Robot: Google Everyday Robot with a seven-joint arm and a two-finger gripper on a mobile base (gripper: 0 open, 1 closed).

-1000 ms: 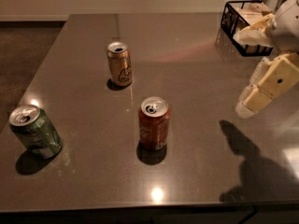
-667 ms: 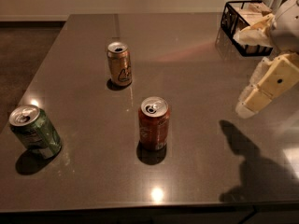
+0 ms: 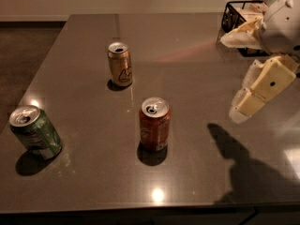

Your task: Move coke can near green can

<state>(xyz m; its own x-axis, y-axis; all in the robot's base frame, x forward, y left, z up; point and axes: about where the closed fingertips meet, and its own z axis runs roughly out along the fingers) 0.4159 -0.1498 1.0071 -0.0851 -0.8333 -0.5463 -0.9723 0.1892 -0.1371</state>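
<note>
The coke can (image 3: 154, 124) is red-orange with a silver top and stands upright near the middle of the dark table (image 3: 187, 78). The green can (image 3: 35, 132) stands at the table's front left, well left of the coke can. My gripper (image 3: 234, 76) hangs above the table's right side, to the right of the coke can and apart from it. Its two pale fingers (image 3: 260, 86) are spread wide, open and empty.
A gold/tan can with dark markings stands behind and to the left of the coke can. A black wire basket (image 3: 234, 20) sits at the back right, partly behind my arm. The table's front edge runs well below the coke can.
My gripper has shifted slightly to the left, toward the coke can. The cans have not moved.
</note>
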